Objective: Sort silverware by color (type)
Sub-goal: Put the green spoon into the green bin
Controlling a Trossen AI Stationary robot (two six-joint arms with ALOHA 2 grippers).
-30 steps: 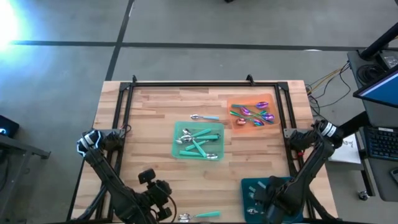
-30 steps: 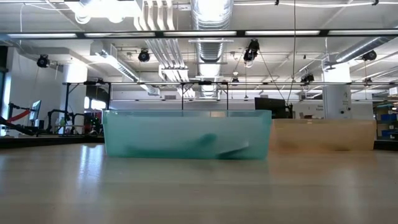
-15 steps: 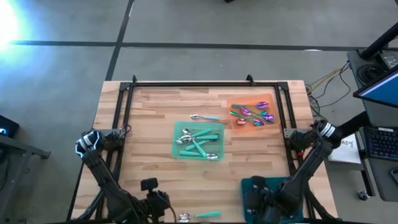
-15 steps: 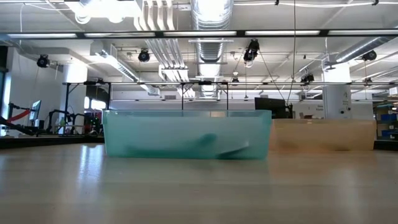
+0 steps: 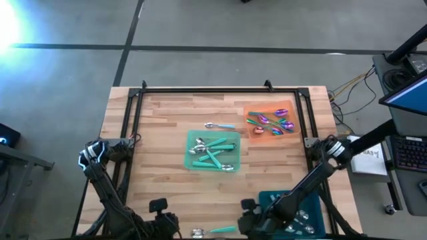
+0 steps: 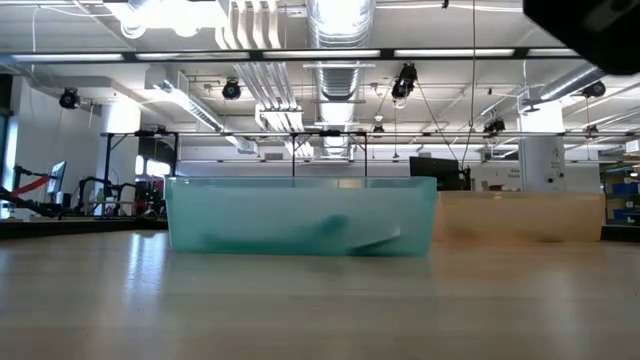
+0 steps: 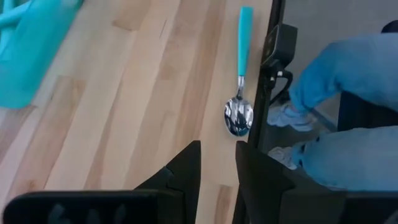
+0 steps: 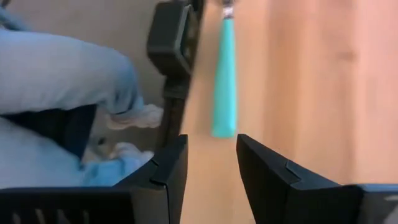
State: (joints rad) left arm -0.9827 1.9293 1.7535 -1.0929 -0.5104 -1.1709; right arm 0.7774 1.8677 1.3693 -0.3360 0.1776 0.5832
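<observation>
You have strong white glare at ten o'clock in the high view, washing out the floor there; the table (image 5: 167, 120) is evenly lit, with faint shadows. In the low view, ceiling strip lights shine at twelve o'clock, and the near tabletop is soft. The right wrist view is blurred throughout, its teal handle (image 8: 224, 78) smeared. The left wrist view shows its spoon (image 7: 239, 116) fairly sharp.

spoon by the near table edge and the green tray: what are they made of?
Spoon: bowl looks like polished metal, mirror-bright with reflections; the teal handle is matte, probably plastic or a coating. Green tray: likely translucent plastic, since the low view shows utensil shadows through its frosted wall.
</observation>
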